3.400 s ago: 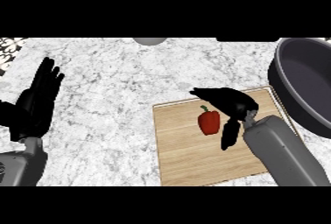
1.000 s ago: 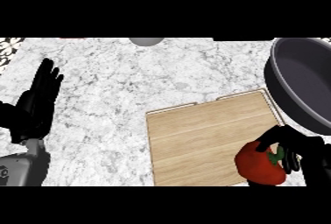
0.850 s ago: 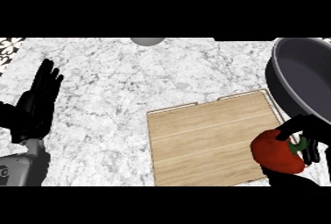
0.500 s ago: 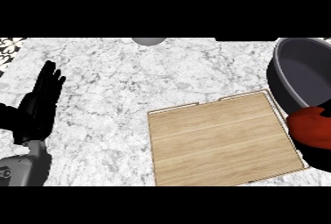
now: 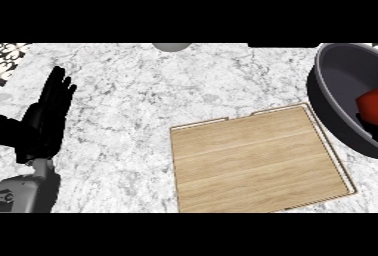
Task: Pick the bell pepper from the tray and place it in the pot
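The bell pepper [image 5: 368, 104] shows only as a red patch at the view's right edge, over the dark inside of the pot [image 5: 332, 100]; whether it already rests on the pot's floor or is held above it cannot be told. The right hand is mostly out of view, so the state of its fingers cannot be told either. The wooden tray [image 5: 255, 160] lies bare on the marble tabletop [image 5: 148, 100], just beside the pot. The left hand [image 5: 46, 117] rests at the left edge, fingers straight and up, holding nothing. The risk, as I judge it, is a release too near the rim, letting the pepper roll out.
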`<state>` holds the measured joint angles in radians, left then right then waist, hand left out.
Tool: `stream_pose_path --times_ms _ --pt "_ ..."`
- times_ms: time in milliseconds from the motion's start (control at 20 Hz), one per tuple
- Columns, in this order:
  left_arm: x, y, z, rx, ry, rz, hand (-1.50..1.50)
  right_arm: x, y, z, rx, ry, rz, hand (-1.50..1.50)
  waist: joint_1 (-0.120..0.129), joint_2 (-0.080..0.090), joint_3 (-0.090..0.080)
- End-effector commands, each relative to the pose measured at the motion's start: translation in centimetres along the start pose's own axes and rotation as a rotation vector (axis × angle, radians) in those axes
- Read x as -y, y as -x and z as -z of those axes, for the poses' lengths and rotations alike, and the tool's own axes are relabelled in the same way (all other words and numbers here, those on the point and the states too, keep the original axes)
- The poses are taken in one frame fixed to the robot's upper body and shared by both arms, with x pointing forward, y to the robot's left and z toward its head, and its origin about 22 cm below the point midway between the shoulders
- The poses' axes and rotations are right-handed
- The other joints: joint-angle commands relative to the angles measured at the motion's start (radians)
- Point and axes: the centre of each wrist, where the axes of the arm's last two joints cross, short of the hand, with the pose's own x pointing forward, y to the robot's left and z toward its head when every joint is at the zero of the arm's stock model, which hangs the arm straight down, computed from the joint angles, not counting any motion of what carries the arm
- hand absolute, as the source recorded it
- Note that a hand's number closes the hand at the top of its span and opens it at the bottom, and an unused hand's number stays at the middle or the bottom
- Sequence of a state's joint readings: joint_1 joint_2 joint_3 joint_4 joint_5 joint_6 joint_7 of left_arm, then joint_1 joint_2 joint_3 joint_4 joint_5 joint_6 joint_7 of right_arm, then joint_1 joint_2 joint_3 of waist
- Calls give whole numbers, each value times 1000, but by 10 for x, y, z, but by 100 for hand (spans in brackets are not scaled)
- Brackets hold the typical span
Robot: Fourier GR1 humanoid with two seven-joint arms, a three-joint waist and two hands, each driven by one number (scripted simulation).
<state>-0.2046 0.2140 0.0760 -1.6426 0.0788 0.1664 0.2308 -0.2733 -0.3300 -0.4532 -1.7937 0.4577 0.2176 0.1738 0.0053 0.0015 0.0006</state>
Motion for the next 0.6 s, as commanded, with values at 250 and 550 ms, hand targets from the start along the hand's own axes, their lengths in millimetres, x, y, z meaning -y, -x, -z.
stream_pose_path --times_ms 250,550 --pt "-1 -10 5 14 33 -1 0 13 51 37 4 157 -441 150 28 11 1" --pt "-15 -6 8 11 15 -8 0 -8 104 67 -24 113 -462 150 19 6 1"
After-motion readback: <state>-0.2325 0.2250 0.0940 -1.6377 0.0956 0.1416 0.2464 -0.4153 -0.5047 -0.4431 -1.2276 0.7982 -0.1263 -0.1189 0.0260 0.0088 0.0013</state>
